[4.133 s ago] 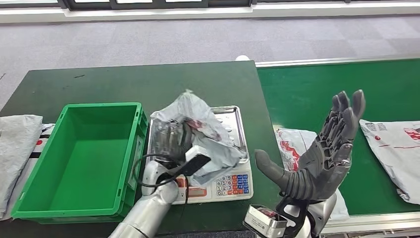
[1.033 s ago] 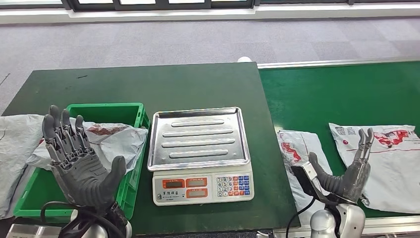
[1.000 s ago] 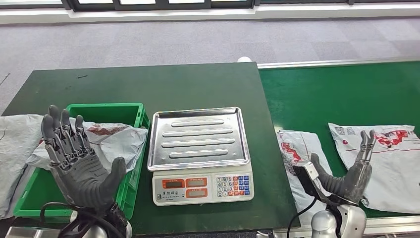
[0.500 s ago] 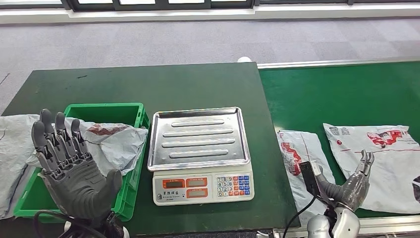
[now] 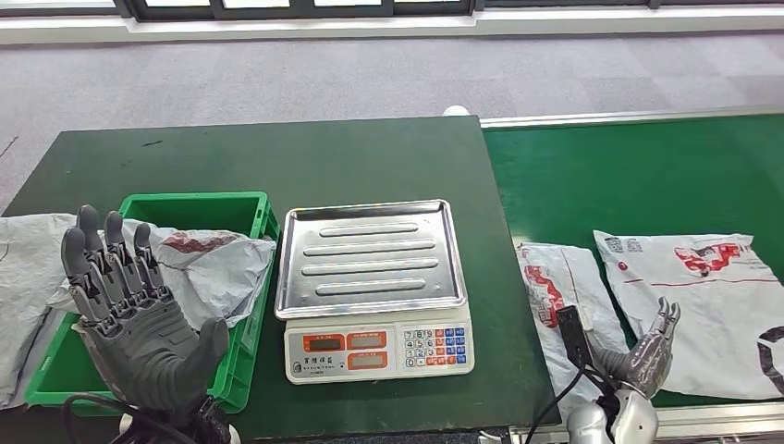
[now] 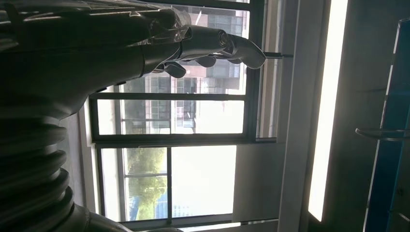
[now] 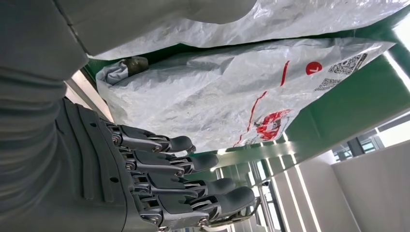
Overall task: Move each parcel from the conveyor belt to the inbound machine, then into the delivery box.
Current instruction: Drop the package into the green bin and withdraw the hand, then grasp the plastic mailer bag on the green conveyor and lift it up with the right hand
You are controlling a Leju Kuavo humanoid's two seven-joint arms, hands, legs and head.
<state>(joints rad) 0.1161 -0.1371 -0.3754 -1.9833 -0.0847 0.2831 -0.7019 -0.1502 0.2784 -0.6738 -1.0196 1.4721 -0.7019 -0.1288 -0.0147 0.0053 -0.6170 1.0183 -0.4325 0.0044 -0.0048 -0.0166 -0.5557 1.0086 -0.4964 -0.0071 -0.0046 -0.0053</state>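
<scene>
The right hand point(image 5: 647, 356) has sunk low at the conveyor belt point(image 5: 638, 176) edge while the parcels drifted along, its fingers spread and holding nothing. The left hand point(image 5: 134, 319), palm up and wide, hovers empty over the green delivery box point(image 5: 242, 347), which holds one grey parcel point(image 5: 208, 264). The scale point(image 5: 374, 277) on the counter point(image 5: 277, 162) has a bare tray. Next, the near parcel point(image 5: 564, 282), beside the larger parcel point(image 5: 712, 301), likely wants a reach from above, gripping a bunched fold.
</scene>
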